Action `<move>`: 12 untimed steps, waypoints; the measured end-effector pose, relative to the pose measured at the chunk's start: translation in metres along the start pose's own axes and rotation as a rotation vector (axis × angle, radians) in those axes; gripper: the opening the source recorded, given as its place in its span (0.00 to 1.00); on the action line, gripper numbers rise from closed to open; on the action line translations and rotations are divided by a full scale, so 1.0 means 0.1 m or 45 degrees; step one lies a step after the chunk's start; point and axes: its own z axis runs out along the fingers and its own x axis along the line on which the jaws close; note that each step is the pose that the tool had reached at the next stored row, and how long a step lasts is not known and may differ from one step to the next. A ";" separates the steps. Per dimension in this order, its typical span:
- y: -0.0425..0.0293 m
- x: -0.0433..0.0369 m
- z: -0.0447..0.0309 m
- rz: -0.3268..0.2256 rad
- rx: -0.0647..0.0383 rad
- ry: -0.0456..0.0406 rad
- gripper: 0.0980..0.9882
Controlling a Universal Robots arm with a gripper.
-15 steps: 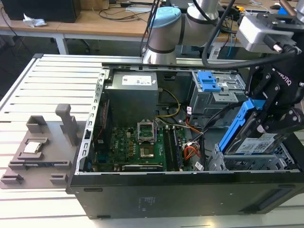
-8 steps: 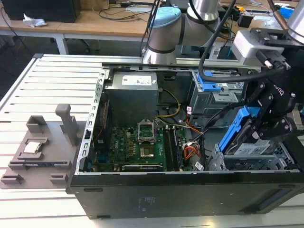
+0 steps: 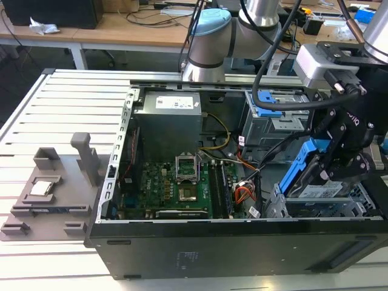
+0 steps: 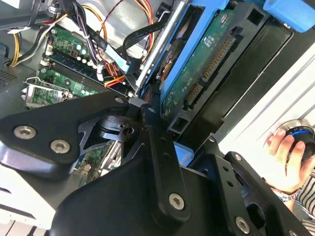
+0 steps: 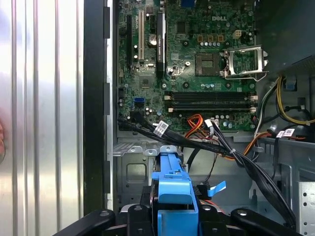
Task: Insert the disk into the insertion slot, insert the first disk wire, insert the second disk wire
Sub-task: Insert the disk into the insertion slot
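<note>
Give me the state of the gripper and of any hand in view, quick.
Gripper: part open around the disk.
Person's hand: cupped over a small dark, blue-ringed object.

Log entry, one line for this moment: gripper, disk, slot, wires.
gripper: part open around the disk | disk: tilted above the insertion slot, not seated | disk connectors: bare, no wire plugged in
</note>
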 end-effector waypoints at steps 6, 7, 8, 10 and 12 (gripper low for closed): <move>0.000 0.000 0.005 0.000 0.000 0.000 0.38; 0.000 0.000 0.006 0.000 0.000 0.000 0.38; 0.000 0.000 0.007 0.000 0.000 0.000 0.37; 0.000 0.000 0.008 0.000 0.000 0.000 0.22; 0.000 0.000 0.010 0.000 0.000 0.000 0.09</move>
